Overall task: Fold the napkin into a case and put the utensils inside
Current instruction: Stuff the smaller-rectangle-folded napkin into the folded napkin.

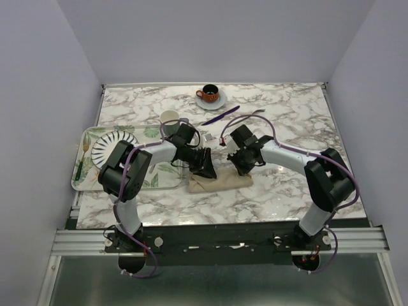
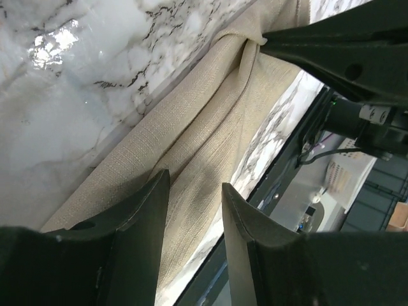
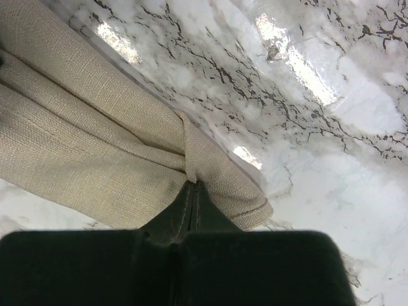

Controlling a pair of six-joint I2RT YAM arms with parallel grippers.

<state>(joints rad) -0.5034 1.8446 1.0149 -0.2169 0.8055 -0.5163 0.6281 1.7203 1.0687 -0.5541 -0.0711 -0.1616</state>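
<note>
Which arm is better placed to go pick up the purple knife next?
Probably left: the left tool is open over the napkin, holding nothing, while the right tool is pinched shut on the napkin's end. The purple knife lies beyond both.

1. This is a robotics lab test cell, not a home: plain pale panel walls (image 1: 38,95) box in the tabletop (image 1: 299,115) on three sides.
2. A left arm (image 1: 137,169) and a right arm (image 1: 306,162) stand bolted to an aluminium rail (image 1: 217,237) at the near edge, with purple cables (image 1: 355,185) looped along them.
3. The marble-patterned tabletop is dressed as a dining setting: a leaf-printed tray (image 1: 102,185) carrying a striped plate (image 1: 111,148), an orange cup (image 1: 208,93) on a saucer (image 1: 220,101), and a purple knife (image 1: 220,115).
4. Past the table edge, the left wrist view shows wiring and blurred equipment (image 2: 357,166).
</note>
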